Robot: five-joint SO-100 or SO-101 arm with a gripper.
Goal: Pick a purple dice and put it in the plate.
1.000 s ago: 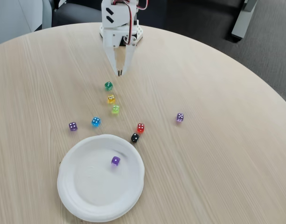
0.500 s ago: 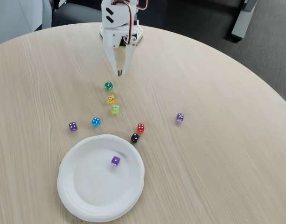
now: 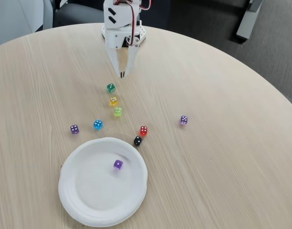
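From the fixed view I see the round wooden table (image 3: 222, 143), then the white plate (image 3: 84, 200) near its front edge. The gripper (image 3: 121, 74) hangs at the far side, its fingers together with nothing between them. The purple dice (image 3: 117, 164) lies inside the plate, right of centre. Other dice sit on the table, a green one (image 3: 110, 88) nearest the gripper.

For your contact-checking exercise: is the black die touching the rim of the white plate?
Apart. The fixed view shows a thin strip of bare table between the black die and the plate rim.
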